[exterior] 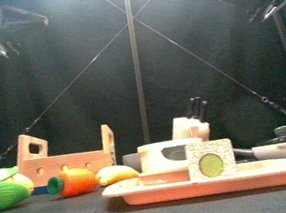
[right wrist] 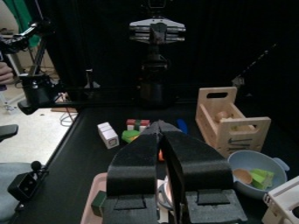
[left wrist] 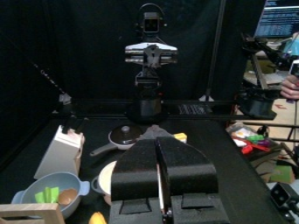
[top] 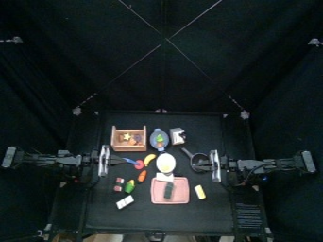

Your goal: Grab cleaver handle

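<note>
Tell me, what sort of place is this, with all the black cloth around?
Probably a robot test pen in a lab: black curtains enclose a small black table of toy kitchen things, such as a light wooden crate and a pink plastic tray. Beyond the curtains a computer monitor glows.

- Dim all round me; the black curtains [top: 161, 57] swallow the light.
- From above, the table [top: 94, 203] is small and its things blurred.
- The pink tray [exterior: 185, 185] catches soft light.
- Bright monitor [left wrist: 281, 16] glare beyond.
</note>
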Tool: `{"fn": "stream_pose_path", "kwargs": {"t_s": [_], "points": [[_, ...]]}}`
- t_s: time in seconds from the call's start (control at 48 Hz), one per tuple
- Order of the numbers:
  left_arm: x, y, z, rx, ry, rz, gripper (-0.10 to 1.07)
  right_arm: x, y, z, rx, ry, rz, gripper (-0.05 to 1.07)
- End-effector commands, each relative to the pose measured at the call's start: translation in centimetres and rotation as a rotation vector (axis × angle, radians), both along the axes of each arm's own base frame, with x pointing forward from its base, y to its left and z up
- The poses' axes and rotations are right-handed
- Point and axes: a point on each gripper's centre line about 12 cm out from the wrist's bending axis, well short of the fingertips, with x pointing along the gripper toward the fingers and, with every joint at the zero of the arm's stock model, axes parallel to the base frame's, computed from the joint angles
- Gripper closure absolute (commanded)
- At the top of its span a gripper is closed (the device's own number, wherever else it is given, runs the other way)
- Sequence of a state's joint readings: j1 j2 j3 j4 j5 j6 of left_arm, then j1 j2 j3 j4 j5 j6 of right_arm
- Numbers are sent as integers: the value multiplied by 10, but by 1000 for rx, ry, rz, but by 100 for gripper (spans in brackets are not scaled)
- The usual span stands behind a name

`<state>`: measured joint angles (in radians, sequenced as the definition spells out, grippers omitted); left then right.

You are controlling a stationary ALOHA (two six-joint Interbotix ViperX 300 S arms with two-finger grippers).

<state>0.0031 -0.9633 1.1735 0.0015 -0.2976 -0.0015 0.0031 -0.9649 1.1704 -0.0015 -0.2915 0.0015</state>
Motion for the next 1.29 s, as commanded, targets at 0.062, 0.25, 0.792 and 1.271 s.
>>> {"fn": "stream_pose_path", "kwargs": {"t_s": [0.062, 0.25, 0.792, 1.271], "points": [[7, -5, -2, -9, -9, -24, 102, 8, -7, 0, 40, 16, -32, 101], [21, -6, -10, -10, 23, -28, 100, 27, -16, -26, 135, 135, -72, 100], [46, -12, -43, -13, 111, -45, 100, 73, -23, -107, 258, 597, -135, 99], [49, -14, -50, -12, 138, -54, 100, 103, -15, -161, 249, 847, -131, 48]]}}
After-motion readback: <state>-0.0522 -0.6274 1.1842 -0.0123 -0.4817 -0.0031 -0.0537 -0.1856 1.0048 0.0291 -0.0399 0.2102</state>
